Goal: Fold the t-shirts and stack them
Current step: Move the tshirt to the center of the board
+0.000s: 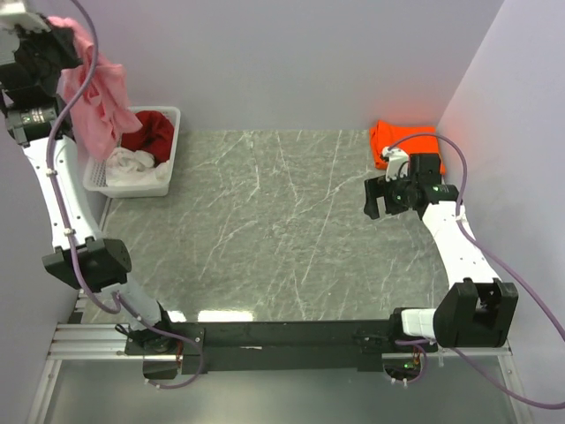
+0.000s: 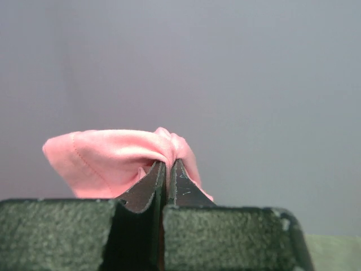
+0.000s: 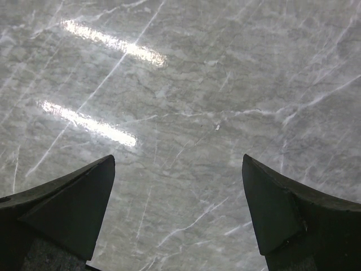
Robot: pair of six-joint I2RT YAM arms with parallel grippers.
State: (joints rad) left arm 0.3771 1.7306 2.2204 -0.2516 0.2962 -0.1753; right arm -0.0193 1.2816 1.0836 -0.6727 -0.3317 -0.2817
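The left fingers (image 2: 145, 187) hide the lower part of the pink shirt (image 2: 101, 158), which from above screens part of the basket (image 1: 174, 155), and the right arm (image 1: 441, 225) covers the near edge of the orange shirt (image 1: 402, 134).

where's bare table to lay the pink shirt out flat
Bare: mid table, from the basket across to the orange shirt, down to the near edge. Crowded: far left, the full basket; far right, the orange shirt with the open right tool beside it.
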